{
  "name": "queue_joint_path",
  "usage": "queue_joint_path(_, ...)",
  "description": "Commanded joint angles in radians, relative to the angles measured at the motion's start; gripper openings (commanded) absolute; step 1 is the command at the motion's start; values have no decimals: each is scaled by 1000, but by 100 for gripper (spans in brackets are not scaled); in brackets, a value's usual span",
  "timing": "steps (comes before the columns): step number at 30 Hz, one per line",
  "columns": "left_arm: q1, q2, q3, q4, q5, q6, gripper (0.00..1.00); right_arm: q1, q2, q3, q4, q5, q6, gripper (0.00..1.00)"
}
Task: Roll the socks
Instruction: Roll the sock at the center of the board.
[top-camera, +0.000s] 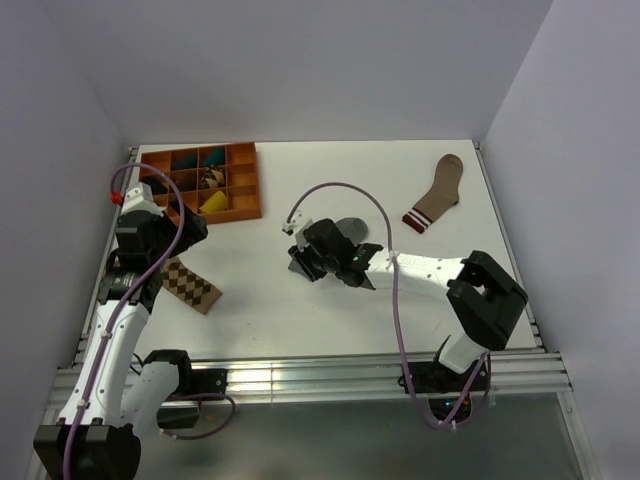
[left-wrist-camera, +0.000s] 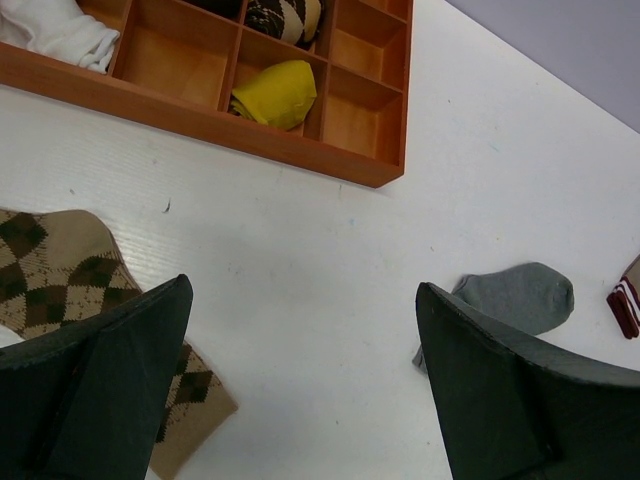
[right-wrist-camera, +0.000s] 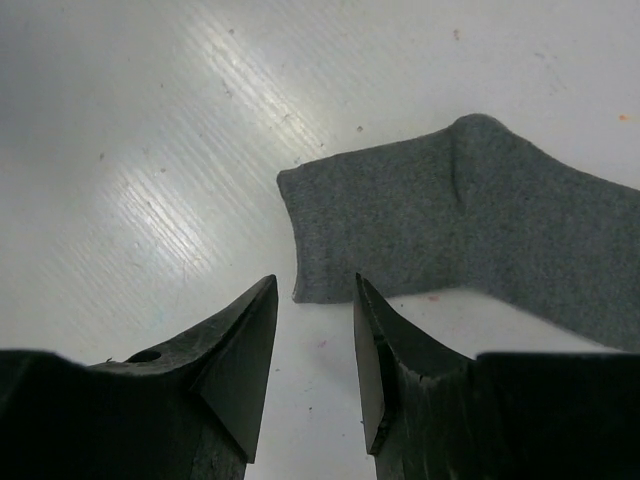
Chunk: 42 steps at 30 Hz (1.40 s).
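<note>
White table (top-camera: 300, 310) bearing an orange wooden compartment tray (left-wrist-camera: 200, 122). Right of the tray, the right gripper (right-wrist-camera: 315, 290), jaws slightly apart and empty, sits just short of the edge of a flat grey fabric sock (right-wrist-camera: 480, 220). By the tray's near side, the left gripper (left-wrist-camera: 305, 290) gapes wide.

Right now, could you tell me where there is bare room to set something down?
Bare: far edge between tray and striped sock; near strip between diamond sock and right arm. Crowded around grey sock.
</note>
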Motion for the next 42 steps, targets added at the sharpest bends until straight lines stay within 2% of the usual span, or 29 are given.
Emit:
queue_joint_path(1,2,4,2,35,30,6,99,32,49,23,-10,34,-74,43)
queue_joint_path(27,2,13,2,32,33,4,99,78,250,114,-44,99,-111,43)
queue_joint_path(42,-15,13,-12,52,60,-20,98,103,343,152,-123,162,-76,20)
